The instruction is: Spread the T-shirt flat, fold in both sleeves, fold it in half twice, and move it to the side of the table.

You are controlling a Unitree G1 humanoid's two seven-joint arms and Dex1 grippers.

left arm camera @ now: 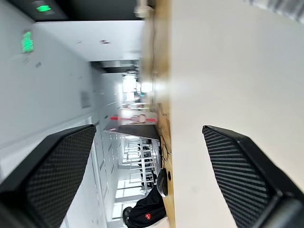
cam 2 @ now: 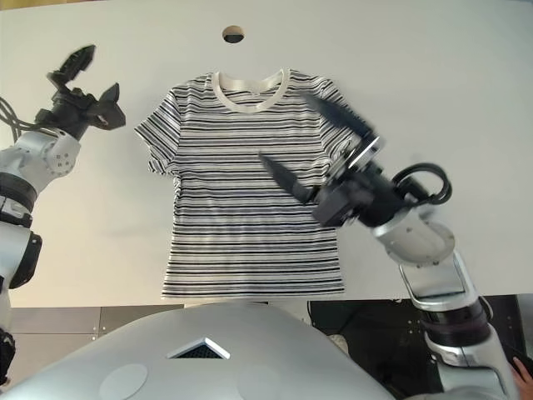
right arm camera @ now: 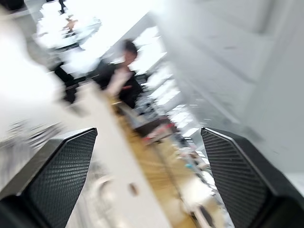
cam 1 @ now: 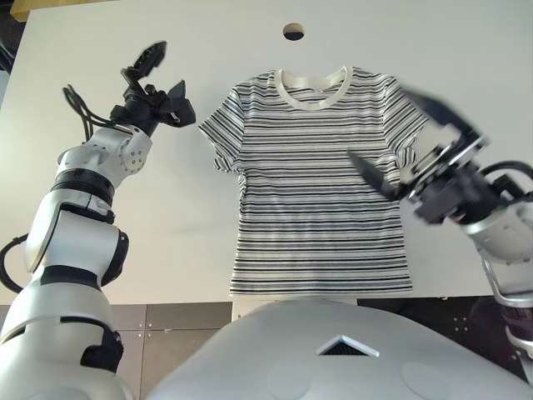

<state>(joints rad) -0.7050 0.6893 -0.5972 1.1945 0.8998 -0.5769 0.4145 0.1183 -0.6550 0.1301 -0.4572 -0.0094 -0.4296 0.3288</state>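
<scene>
T-shirt [cam 1: 321, 192]: soft striped knit, pale ribbed collar, lay flat mid white table [cam 1: 466, 50] | left gripper [cam 1: 171, 75]: raised beside one sleeve, fingers apart | right gripper [cam 1: 381, 125]: hovered over the other sleeve, fingers spread wide

Background clutter only

You're looking at a round hole [cam 1: 293, 32] sitting far ahead, a wooden strip [cam 1: 50, 7] showing at the far left corner, grey panels [cam 1: 179, 321] lying near you, a green sign [left arm camera: 27, 42] glowing on a wall.
</scene>
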